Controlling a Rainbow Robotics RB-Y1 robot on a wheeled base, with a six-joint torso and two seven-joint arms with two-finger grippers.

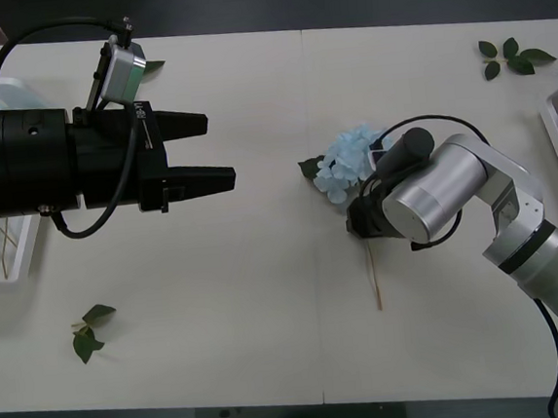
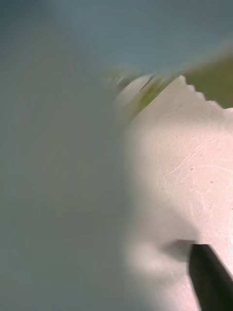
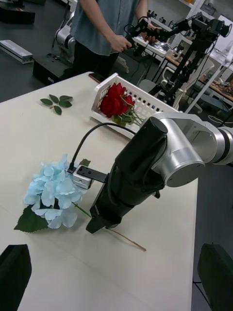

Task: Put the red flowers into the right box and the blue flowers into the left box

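The right gripper [image 3: 104, 221] is down on the table [image 1: 265, 269] right over the stem [image 3: 127, 238] of the one blue hydrangea [image 1: 351, 162], just in front of the flower head. Its black fingers are apart, not pinched on the stem; the right wrist view is a blur, with one dark finger [image 2: 209, 279] over the tabletop.

The left gripper [image 1: 201, 152] hangs above the table's left half, fingers spread with clear space between them, holding nothing.

The red roses [image 3: 115, 99] are sitting in the white slotted basket [image 3: 145, 104] at the table's right edge. The translucent bin [image 1: 14, 247] is at the far left, mostly behind the left arm. Loose green leaf sprigs [image 1: 88, 333] lie near the front-left and back-right corners.
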